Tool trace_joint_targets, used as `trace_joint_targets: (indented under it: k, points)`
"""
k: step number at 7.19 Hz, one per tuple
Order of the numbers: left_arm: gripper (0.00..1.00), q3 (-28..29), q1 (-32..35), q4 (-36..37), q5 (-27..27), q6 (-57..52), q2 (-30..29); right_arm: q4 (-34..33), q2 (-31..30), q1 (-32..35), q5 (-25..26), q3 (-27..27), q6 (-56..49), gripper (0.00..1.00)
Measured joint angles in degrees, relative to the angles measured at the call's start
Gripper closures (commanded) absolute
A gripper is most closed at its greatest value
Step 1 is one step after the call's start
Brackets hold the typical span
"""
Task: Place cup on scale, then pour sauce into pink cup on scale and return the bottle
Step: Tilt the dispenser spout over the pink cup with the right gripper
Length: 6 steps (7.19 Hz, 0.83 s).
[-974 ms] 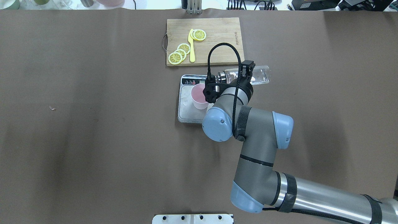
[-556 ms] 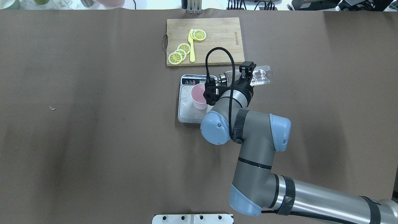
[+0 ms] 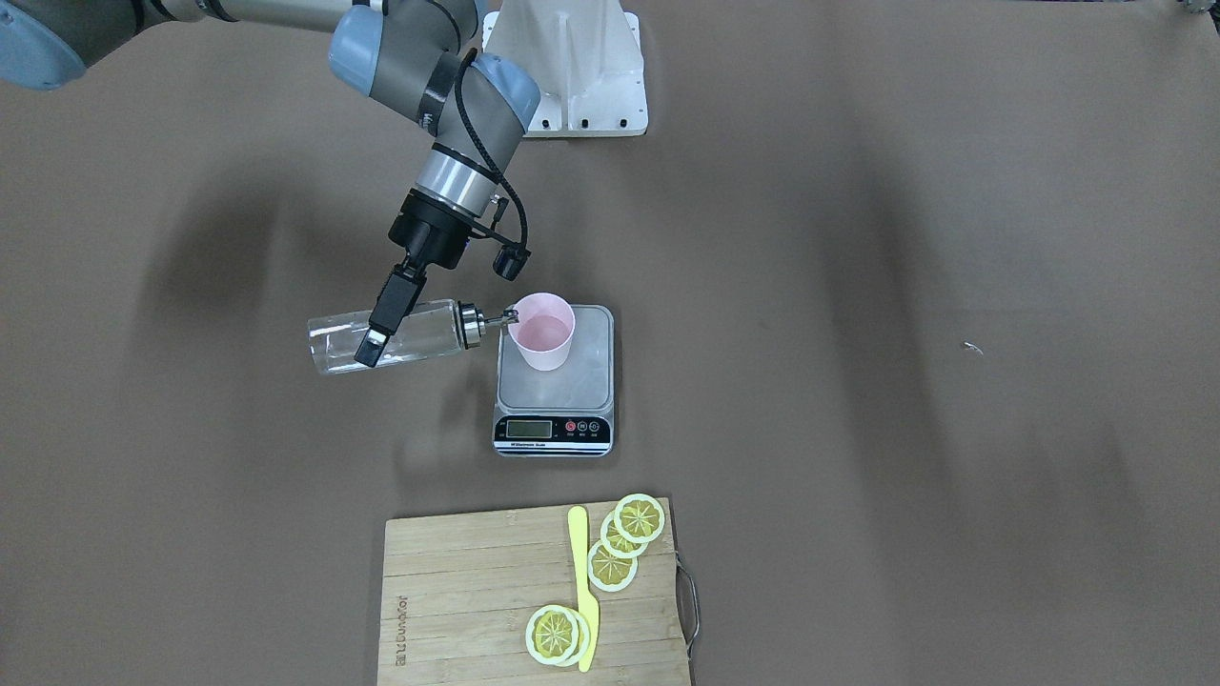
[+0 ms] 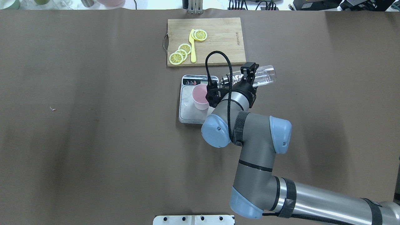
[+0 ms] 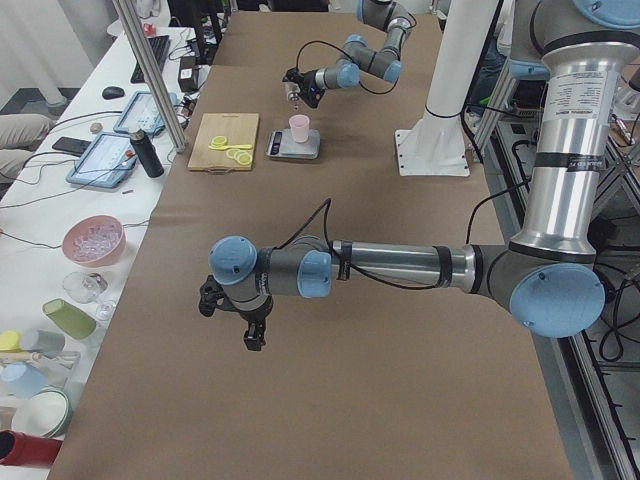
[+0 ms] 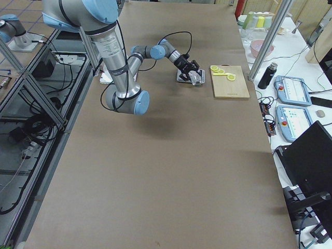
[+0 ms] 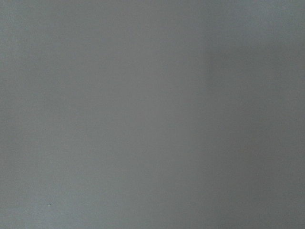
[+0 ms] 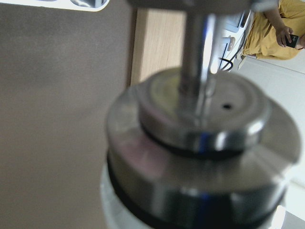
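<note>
on the brown-covered table, just to the right of the scale as seen from the robot, the right gripper is clamped across the body of the bottle. the bottle hangs in the air, lying nearly level, with its metal spout reaching the rim of the cup on the side that faces it. the cup stands upright on the scale's silver platform, toward the end away from the display. no stream shows, and whether any sauce lies in the cup cannot be told. the step in hand looks to be the pour itself. to do it well, the arm should likely raise the bottle's base slowly and a little at a time, hold the spout tip just inside the rim without nudging the light cup, and bring the bottle back level before drawing away, so that nothing drips on the platform. the left gripper hangs well above bare table, well apart from the scale; only the side camera shows it, so whether it is open or closed cannot be told. a cutting board with lemon slices lies beyond the scale.
</note>
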State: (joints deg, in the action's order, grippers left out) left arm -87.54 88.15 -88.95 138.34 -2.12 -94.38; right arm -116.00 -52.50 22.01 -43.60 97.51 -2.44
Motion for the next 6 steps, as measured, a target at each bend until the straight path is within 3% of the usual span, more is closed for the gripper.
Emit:
trace_joint_targets:
  k: [6]
  points:
    - [0.01,-0.2,0.3,0.0,0.1,-0.1,0.1,-1.7,0.5,0.0,0.9,0.1,-1.0,0.94]
